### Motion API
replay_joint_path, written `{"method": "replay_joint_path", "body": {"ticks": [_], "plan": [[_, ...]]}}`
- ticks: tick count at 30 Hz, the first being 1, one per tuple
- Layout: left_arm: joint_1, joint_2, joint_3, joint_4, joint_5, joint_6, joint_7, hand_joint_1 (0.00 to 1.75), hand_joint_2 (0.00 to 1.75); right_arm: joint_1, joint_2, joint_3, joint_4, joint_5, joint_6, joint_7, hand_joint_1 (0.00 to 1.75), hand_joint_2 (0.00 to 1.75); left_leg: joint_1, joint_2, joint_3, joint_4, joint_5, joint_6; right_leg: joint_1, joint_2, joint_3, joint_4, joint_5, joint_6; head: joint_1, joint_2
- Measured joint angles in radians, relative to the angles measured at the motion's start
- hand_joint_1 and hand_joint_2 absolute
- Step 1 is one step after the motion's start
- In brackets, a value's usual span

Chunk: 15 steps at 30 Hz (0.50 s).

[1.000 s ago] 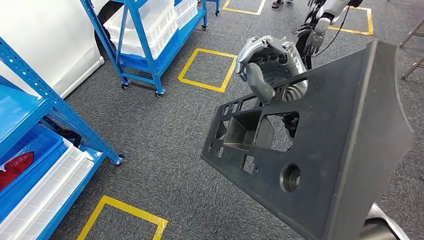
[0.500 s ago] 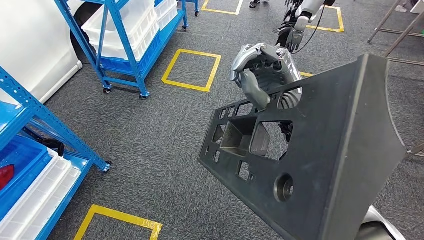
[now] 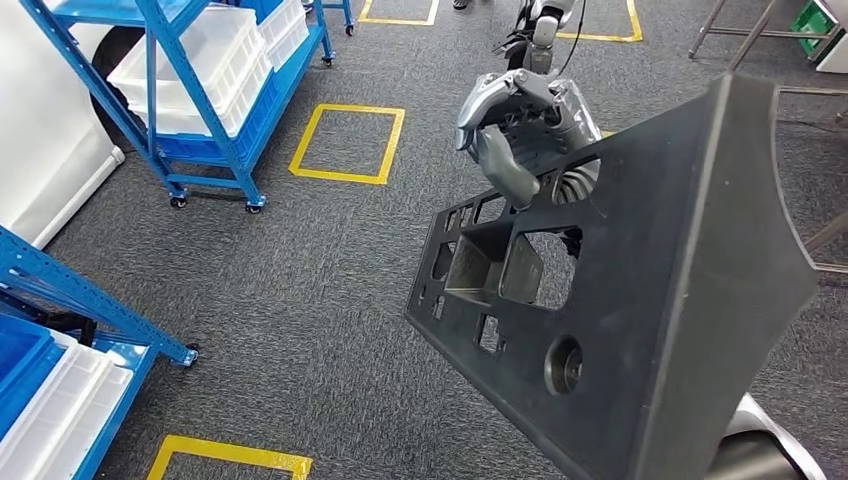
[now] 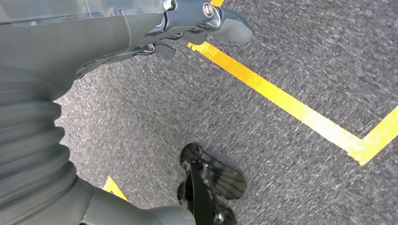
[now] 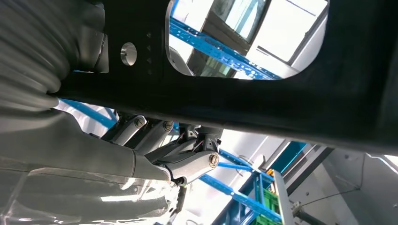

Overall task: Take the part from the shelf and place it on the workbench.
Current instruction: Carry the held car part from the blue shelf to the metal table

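Black plastic part (image 3: 640, 300): off the shelf, carried above grey carpet, left hand (image 3: 515, 130) gripping its far edge; right hand (image 5: 155, 145) beneath it, grip unclear. View swung right since earlier; counter unseen.

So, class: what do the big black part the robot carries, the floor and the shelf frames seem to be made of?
Black part: likely moulded plastic, matte, with formed cut-outs and a box-shaped pocket.
Floor: dark grey carpet, by its speckled woven texture, marked with yellow tape squares.
Shelf frames: probably blue painted metal; the uprights are perforated.
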Motion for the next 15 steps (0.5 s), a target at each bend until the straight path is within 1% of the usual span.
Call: {"method": "replay_joint_path", "body": {"ticks": [1,2,3,4,5,6,7,8,9,10,11,12,13,14,15], "plan": [[0.0,0.0,0.0,0.0,0.0,0.0,0.001,0.0,1.75,0.0,0.0,0.002,0.001,0.0,0.0,0.001,1.75,1.75,0.0,-0.001,-0.013,0.023,0.002,0.0,0.001,0.008,0.0,0.001,0.0,0.0,0.0,0.0],[0.001,0.0,0.0,0.0,0.0,0.0,0.001,0.0,1.75,0.0,0.0,0.003,0.002,0.0,0.0,0.001,1.75,1.75,0.0,-0.002,-0.006,0.005,0.024,0.001,0.001,0.016,0.001,0.002,0.0,0.0,0.0,0.0],[0.001,0.001,0.0,0.0,0.0,0.0,0.001,0.0,1.75,-0.001,0.0,0.005,0.002,0.0,0.0,0.002,1.75,1.75,0.001,-0.006,0.019,-0.053,0.062,0.004,0.001,0.025,0.002,0.003,-0.001,0.001,0.0,0.0],[0.0,0.002,0.0,0.0,0.0,0.0,0.001,0.0,1.75,-0.002,0.0,0.006,0.002,0.0,0.0,0.002,1.75,1.75,0.002,-0.018,0.053,-0.129,0.1,0.007,0.0,0.032,0.003,0.003,-0.001,0.002,0.0,0.0],[0.0,0.003,-0.001,0.0,0.0,0.0,0.001,0.0,1.75,-0.003,0.0,0.007,0.003,0.0,0.0,0.002,1.75,1.75,0.003,-0.032,0.084,-0.197,0.127,0.009,0.001,0.04,0.003,0.004,-0.001,0.004,0.0,0.0],[0.0,0.004,-0.001,0.0,0.0,0.001,0.001,0.0,1.75,-0.004,0.0,0.008,0.003,-0.001,0.0,0.002,1.75,1.75,0.003,-0.044,0.105,-0.244,0.141,0.013,0.002,0.048,0.001,0.005,0.0,0.009,0.0,0.0],[0.0,0.005,-0.001,0.0,0.0,0.003,0.001,0.0,1.75,-0.005,0.0,0.008,0.003,-0.002,0.0,0.001,1.75,1.75,0.002,-0.052,0.114,-0.265,0.142,0.016,0.001,0.054,-0.003,0.005,0.002,0.014,0.001,0.0],[-0.001,0.006,-0.001,0.0,0.0,0.005,0.0,0.0,1.75,-0.004,0.0,0.009,0.004,-0.003,0.0,-0.001,1.75,1.75,0.0,-0.05,0.117,-0.271,0.141,0.019,0.001,0.061,-0.006,0.004,0.005,0.02,0.001,0.0],[-0.001,0.006,-0.001,0.0,0.001,0.008,-0.002,0.0,1.75,-0.002,0.0,0.009,0.004,-0.004,0.0,-0.005,1.75,1.75,0.001,-0.044,0.118,-0.276,0.143,0.025,0.0,0.066,-0.008,0.002,0.007,0.027,0.001,0.0],[-0.001,0.006,-0.001,0.0,0.001,0.01,-0.004,0.0,1.75,-0.001,0.0,0.009,0.004,-0.006,0.0,-0.009,1.75,1.75,0.002,-0.037,0.12,-0.282,0.147,0.031,0.0,0.061,-0.011,0.005,0.004,0.032,0.001,0.0],[-0.002,0.006,-0.001,0.0,0.0,0.01,-0.007,0.0,1.75,0.0,-0.001,0.009,0.004,-0.007,0.001,-0.013,1.75,1.75,0.003,-0.03,0.122,-0.288,0.152,0.039,0.001,0.05,-0.018,0.02,-0.008,0.037,0.002,0.0],[-0.002,0.007,-0.001,0.0,0.0,0.009,-0.009,0.0,1.75,0.0,-0.002,0.009,0.005,-0.008,0.001,-0.017,1.75,1.75,0.004,-0.022,0.123,-0.294,0.155,0.046,0.001,0.035,-0.035,0.057,-0.031,0.04,0.004,0.0],[-0.001,0.008,-0.001,0.0,-0.001,0.008,-0.012,0.0,1.75,0.0,-0.003,0.009,0.005,-0.008,0.0,-0.018,1.75,1.75,0.002,-0.014,0.123,-0.295,0.156,0.05,0.0,0.019,-0.062,0.115,-0.063,0.043,0.005,0.0],[0.0,0.009,-0.002,0.0,-0.002,0.006,-0.014,0.0,1.75,0.002,-0.004,0.009,0.006,-0.01,0.0,-0.019,1.75,1.75,0.001,-0.006,0.122,-0.295,0.156,0.053,-0.001,0.01,-0.095,0.186,-0.095,0.046,0.006,0.0],[0.0,0.011,-0.002,0.0,-0.003,0.004,-0.015,0.0,1.75,0.004,-0.006,0.009,0.006,-0.013,-0.001,-0.019,1.75,1.75,-0.001,0.003,0.121,-0.294,0.156,0.054,-0.003,0.006,-0.126,0.249,-0.118,0.048,0.006,0.0]]}}
